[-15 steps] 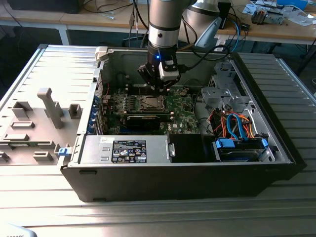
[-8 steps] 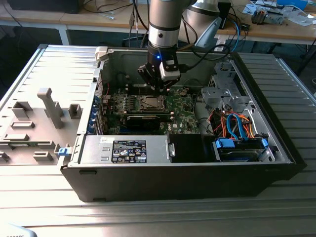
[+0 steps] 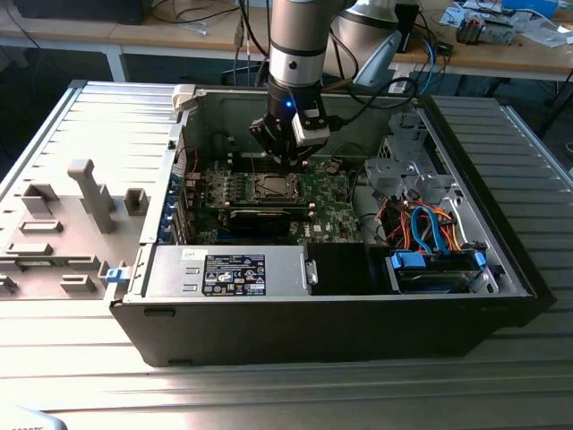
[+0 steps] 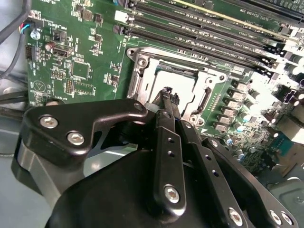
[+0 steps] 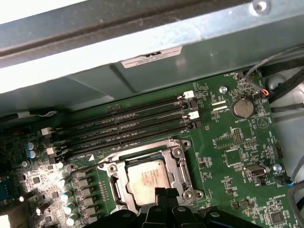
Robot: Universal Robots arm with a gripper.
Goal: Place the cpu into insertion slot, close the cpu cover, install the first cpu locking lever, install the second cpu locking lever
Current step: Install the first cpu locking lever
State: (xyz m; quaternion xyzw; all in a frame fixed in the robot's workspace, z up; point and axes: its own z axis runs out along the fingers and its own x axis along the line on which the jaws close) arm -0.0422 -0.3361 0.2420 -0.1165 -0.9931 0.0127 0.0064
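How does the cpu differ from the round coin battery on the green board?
The cpu is square, the coin battery round. The cpu looks larger than the coin battery. The cpu lies inside a silvery metal frame beside the hand; the coin battery sits farther off. Both are silvery and lie flat on the board.

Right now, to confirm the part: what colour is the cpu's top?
The cpu is pale silvery-grey, clearest in the first wrist view.

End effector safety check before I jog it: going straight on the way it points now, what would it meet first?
Most likely the cpu seated in the insertion slot, just beyond the end effector; depth is unclear.
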